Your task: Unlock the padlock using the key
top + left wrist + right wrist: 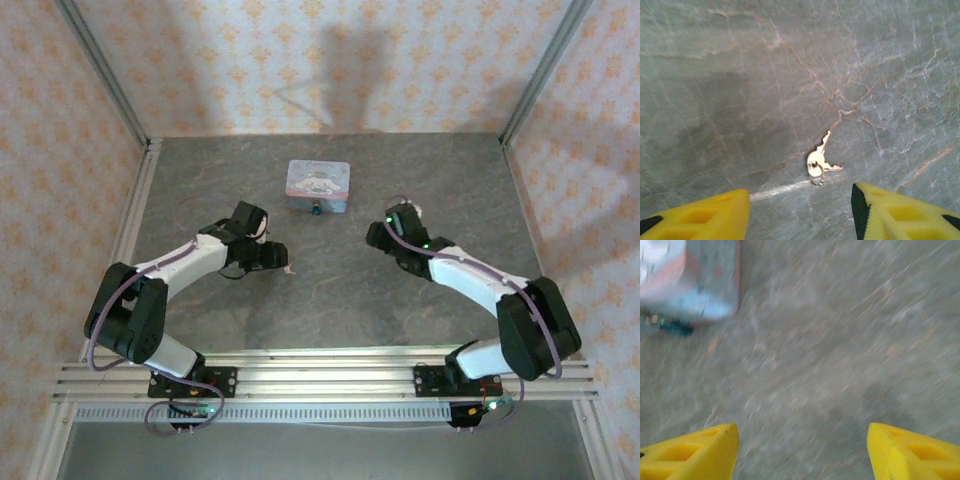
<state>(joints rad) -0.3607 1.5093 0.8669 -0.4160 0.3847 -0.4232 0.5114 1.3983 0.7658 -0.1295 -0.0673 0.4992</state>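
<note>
The key [819,162], lying flat on the tabletop [740,75], could be skidded away toward 4 o'clock instead of being pinched, should the fingers come down beside so thin a piece. A crooked hold would also leave its blade misaligned for the padlock [676,328]. It is seen as a small pale metal sliver with a ring at its bow, at 4 o'clock from the left end effector [800,197], which is spread and empty. The dark teal padlock is found against the tin [700,285], at 10 o'clock from the right end effector [802,432], likewise spread and empty.

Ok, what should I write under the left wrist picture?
Left gripper, jaws apart, poised above the key lying on the grey marbled table.
</note>
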